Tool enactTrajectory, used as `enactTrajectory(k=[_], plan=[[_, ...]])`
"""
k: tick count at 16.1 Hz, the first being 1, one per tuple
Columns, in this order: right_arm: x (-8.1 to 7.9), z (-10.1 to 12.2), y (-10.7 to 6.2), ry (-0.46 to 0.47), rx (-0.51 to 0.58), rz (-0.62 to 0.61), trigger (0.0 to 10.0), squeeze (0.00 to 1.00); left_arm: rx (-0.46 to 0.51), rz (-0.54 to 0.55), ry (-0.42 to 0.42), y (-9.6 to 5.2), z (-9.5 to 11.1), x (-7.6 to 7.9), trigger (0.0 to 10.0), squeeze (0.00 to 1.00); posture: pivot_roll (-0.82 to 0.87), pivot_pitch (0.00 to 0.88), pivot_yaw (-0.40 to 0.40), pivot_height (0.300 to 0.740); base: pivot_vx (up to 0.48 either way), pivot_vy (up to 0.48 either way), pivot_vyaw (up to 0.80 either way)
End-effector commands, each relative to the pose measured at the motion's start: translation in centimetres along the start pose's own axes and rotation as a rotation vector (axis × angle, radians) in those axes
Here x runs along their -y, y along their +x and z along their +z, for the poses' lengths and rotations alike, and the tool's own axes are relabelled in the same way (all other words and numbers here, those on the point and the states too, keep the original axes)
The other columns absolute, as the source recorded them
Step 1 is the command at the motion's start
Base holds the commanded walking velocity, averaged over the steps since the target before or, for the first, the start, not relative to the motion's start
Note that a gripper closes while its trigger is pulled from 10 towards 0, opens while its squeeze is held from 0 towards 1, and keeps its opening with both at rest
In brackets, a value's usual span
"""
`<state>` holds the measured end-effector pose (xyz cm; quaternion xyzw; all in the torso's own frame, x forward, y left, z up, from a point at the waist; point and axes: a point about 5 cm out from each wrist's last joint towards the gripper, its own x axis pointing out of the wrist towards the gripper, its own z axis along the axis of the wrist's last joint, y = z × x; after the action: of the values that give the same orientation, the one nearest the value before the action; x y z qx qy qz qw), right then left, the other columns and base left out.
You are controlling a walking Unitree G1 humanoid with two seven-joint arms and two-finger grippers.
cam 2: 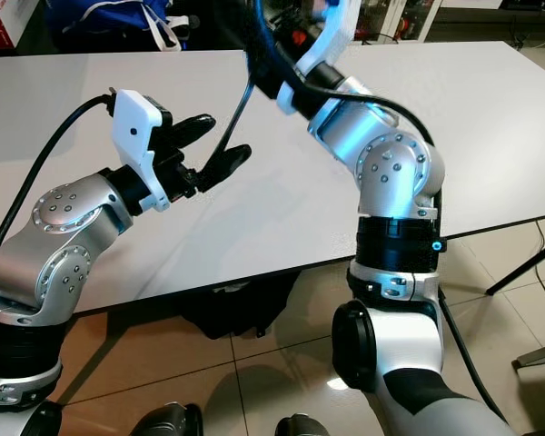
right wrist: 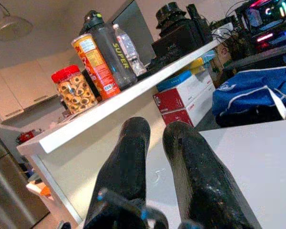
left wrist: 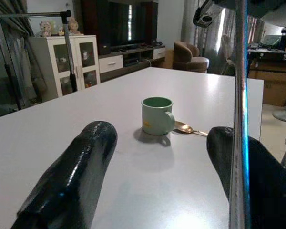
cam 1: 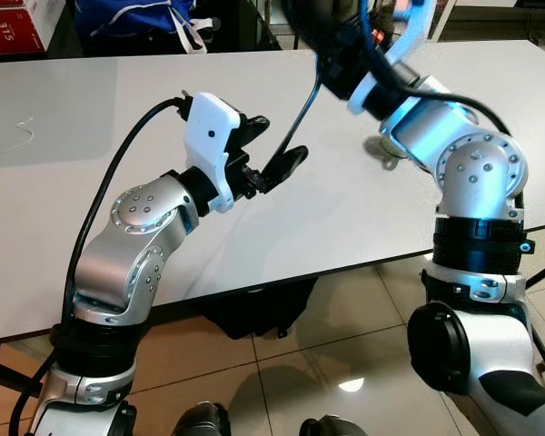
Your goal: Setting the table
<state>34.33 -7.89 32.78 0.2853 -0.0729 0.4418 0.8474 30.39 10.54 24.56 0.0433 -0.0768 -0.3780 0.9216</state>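
Behind the white surface (cam 1: 91, 227) sits a blue bag (cam 1: 136, 18) with white straps, and a red box (cam 1: 18, 23) stands off to the robot's left of it. From the right wrist view, a white shelf (right wrist: 124, 102) carries a red-lidded jar of snacks (right wrist: 74, 89), a tall orange can (right wrist: 95, 62), a dark bottle (right wrist: 109, 50) and a clear water bottle (right wrist: 128, 47), with red and blue boxes (right wrist: 181, 98) stacked beneath it. From the left wrist view, a white glass-door cabinet (left wrist: 62, 62) and a brown armchair (left wrist: 188, 56) stand beyond the far edge.

On the surface rests a green mug (left wrist: 157, 116), upright, its handle turned toward the camera, and a gold spoon (left wrist: 190, 129) lies just beside it, its bowl touching or nearly touching the mug. In the left head view the mug's edge peeks out just past the right forearm, which hides the spoon.

A black cable (cam 1: 300, 109) hangs from the right arm down between the two arms, crossing in front of the left fingers.

The left end effector (cam 1: 268, 150) hovers above the middle of the surface, elbow bent, fingers (left wrist: 71, 176) spread apart and holding nothing. The right end effector (right wrist: 155, 157) is raised high and tilted toward the back of the room, its two fingers close together with only a narrow gap and nothing between them.
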Motion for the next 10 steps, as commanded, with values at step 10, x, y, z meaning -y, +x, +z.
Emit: enactTrajectory(k=[10], plan=[[-0.06, 0.18, -0.3, -0.024, -0.005, -0.012, 10.0, 0.0, 0.02, -0.097, -0.036, -0.17, 0.42, 1.08, 0.0, 0.0, -0.05, 0.095, -0.075, 0.74, 0.0, 0.0, 0.0]])
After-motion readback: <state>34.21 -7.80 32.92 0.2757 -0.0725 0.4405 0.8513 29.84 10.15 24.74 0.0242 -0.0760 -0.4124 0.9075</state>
